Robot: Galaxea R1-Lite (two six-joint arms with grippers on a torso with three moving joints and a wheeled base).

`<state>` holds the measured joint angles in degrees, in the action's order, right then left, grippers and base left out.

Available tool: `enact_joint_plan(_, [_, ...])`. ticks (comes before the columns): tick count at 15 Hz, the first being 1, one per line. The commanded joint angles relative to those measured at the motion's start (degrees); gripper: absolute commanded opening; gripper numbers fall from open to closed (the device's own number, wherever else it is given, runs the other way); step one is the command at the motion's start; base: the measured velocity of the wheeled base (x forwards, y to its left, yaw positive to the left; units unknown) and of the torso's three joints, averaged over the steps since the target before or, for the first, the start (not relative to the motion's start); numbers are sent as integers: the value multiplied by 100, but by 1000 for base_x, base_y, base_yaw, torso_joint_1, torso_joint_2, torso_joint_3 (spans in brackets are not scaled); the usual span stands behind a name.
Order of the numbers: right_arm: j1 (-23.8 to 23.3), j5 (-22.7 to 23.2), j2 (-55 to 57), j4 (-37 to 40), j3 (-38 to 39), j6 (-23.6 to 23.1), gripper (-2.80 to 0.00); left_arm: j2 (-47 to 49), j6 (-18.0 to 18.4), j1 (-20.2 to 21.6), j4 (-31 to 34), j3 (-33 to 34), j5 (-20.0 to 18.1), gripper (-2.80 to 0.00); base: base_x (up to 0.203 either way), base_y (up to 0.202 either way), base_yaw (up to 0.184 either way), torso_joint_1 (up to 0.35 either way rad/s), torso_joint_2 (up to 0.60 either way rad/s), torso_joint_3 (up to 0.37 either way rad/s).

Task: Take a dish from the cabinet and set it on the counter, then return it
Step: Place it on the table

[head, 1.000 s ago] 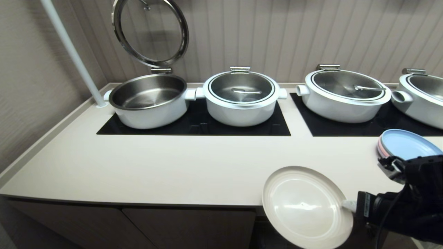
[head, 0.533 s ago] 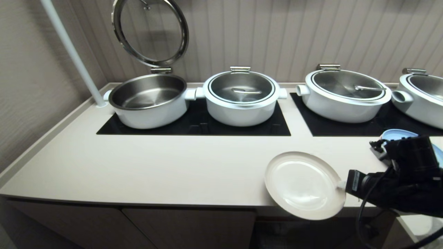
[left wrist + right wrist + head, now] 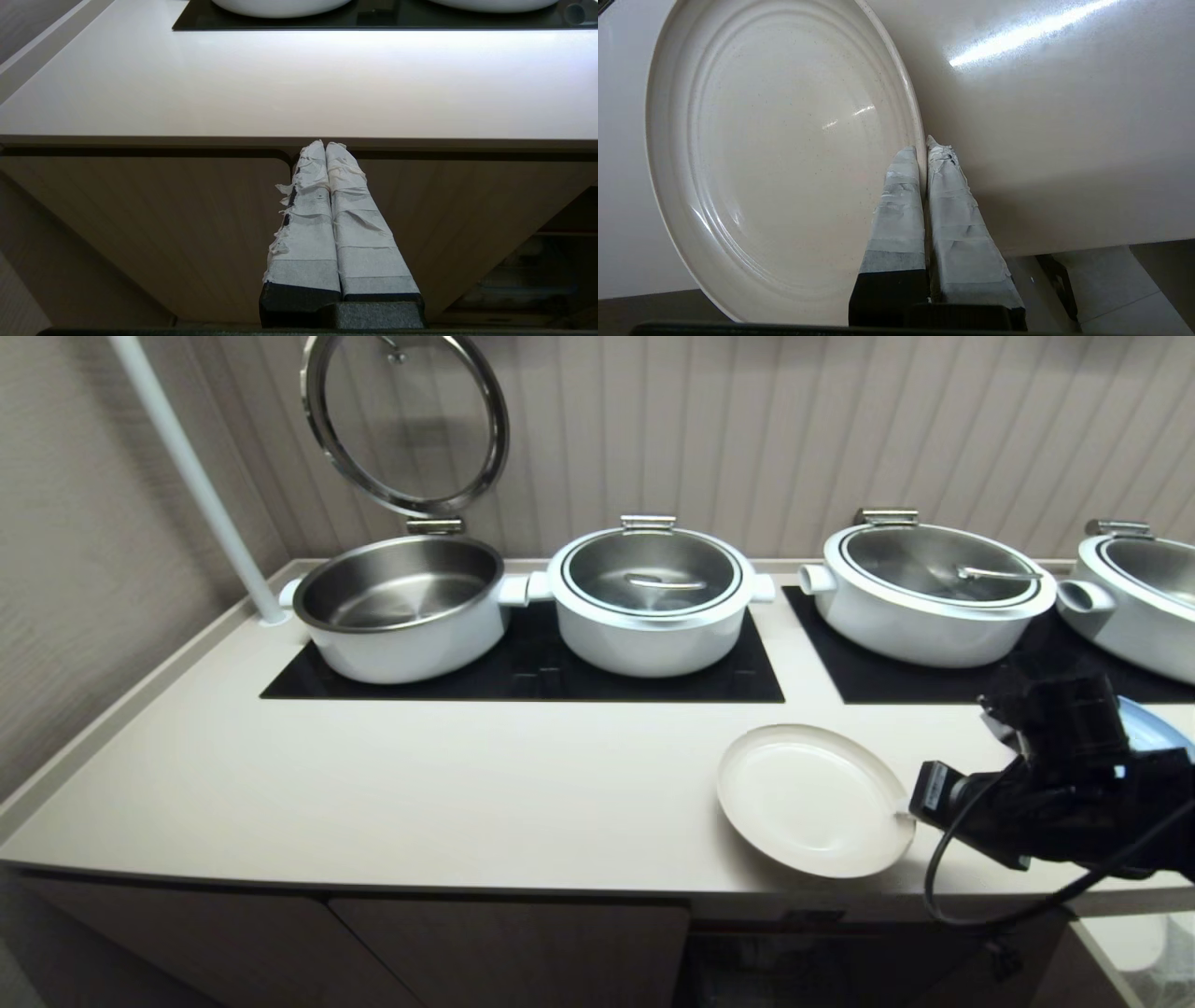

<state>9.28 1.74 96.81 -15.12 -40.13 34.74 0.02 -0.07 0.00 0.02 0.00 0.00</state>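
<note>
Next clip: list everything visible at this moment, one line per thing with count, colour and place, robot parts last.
dish: one, cream, over the counter's front edge, rim pinched by the right gripper
counter: one, cream-beige, across the view
cooktop panels: two, black, inset at the counter's back
pots: four, white with steel insides, on the panels; the leftmost one's lid stands open
blue plate: one edge visible, pastel, behind the right arm
pole: one, white, back left corner
cabinet: beige doors under the counter
right gripper: shut on the dish's rim
left gripper: shut, empty, low before the cabinet doors
</note>
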Motion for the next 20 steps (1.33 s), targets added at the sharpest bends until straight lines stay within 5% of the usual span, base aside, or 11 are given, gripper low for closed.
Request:
enact_joint_plan(1, [-1,2,187,-9,-166,25,-280,-2,-1,0,-2,0,0,-280,0,0,0,0,0,0])
enact_joint_plan(20, [-5,-16,1040,-89,-810,16,-280,-2,-1,0,-2,0,0,-280,0,0,0,0,0,0])
